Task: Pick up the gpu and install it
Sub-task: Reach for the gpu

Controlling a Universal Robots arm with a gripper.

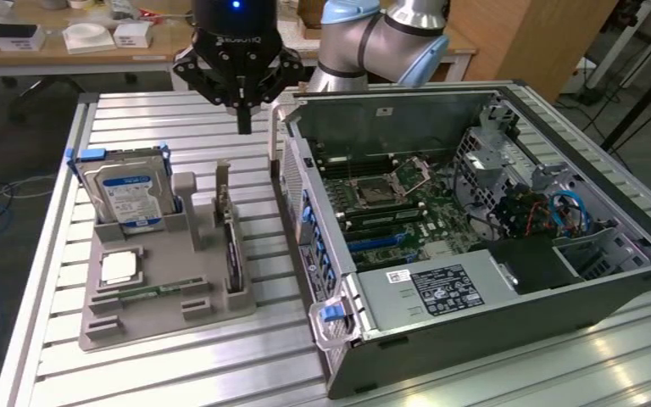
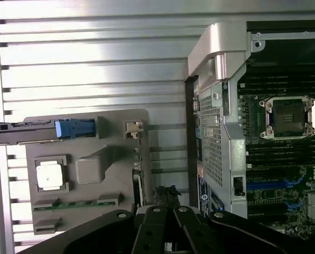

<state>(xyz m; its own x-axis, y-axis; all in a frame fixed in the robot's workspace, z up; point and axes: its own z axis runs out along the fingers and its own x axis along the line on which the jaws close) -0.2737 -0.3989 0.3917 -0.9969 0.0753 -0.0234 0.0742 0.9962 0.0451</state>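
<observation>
Edgewise, thin dark gpu (image 1: 231, 246)

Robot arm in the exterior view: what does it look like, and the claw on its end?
The arm is silver-grey tubing with light blue joint caps. Its gripper is black, with white lettering, a blue light on top and angular linkages.

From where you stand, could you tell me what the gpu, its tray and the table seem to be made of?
The gpu, seen edge-on: dark, probably plastic over circuit board, with a dull silver end strip that looks like metal. The tray: matte grey with moulded shapes, likely plastic. The table: ribbed silver slats with bright glare, probably bare aluminium.
</observation>
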